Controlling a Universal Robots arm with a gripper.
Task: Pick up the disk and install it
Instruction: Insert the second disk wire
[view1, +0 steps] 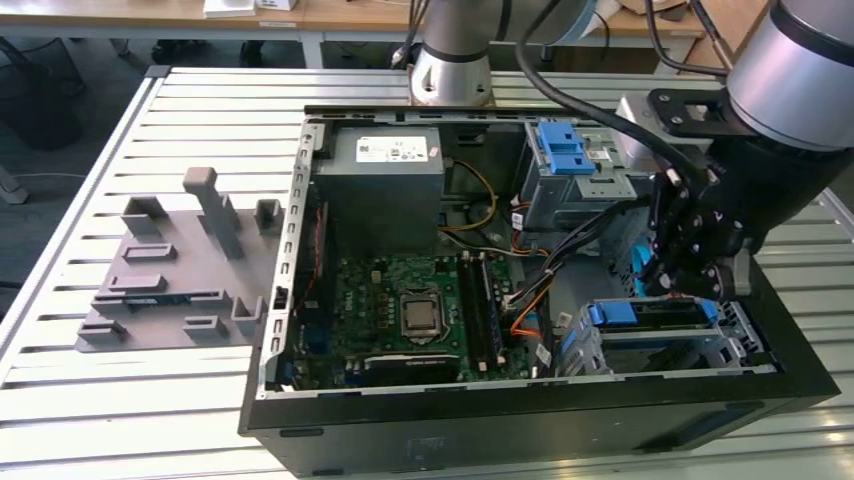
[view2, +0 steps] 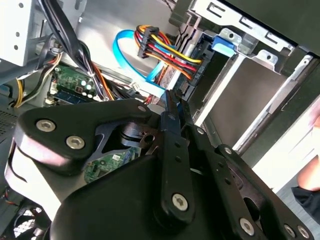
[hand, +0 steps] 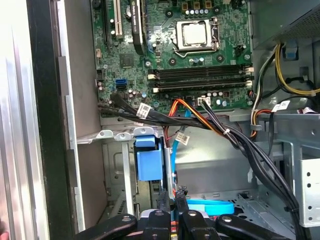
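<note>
We find the gripper with fingers pressed together, empty, above the drive cage where the disk sits seated (stiff, dense, probably shock-sensitive; best held by its blue carrier edges).

The gripper hides most of the drive bay — the disk cannot be made out.

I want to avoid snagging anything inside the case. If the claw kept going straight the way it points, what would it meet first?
Probably the blue flat cable just beyond the claw, with the multicoloured power connector close behind it; depth is unclear.
</note>
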